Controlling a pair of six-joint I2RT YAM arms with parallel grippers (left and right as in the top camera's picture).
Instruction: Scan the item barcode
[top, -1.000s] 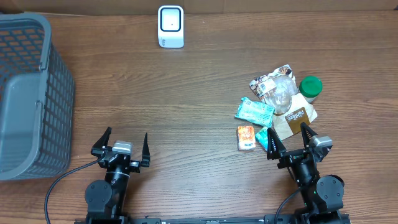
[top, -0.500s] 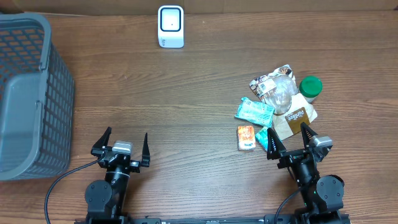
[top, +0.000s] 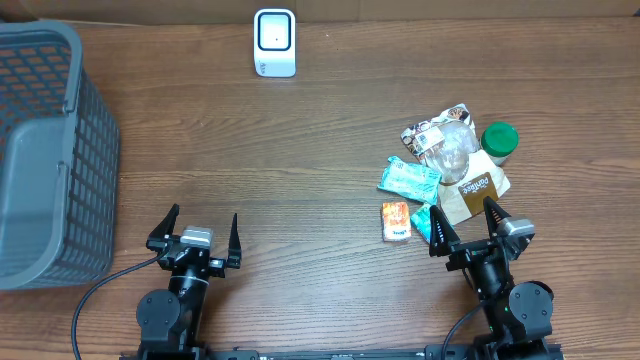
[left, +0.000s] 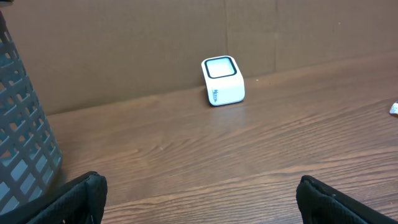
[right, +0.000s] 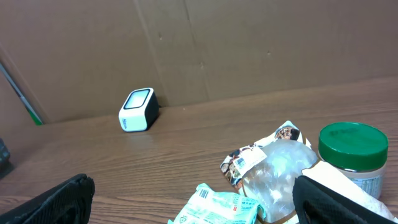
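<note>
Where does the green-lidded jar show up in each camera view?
Overhead: green-lidded jar at the right, at the far corner of the item pile.
Left wrist: not in it.
Right wrist: green-lidded jar at lower right.
Shared landmark: white scanner, in all three views.

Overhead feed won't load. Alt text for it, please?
The left tool and right tool sit open and empty at the near edge. Packets and a green-lidded jar lie by the right one; white scanner far side, grey basket left.
</note>
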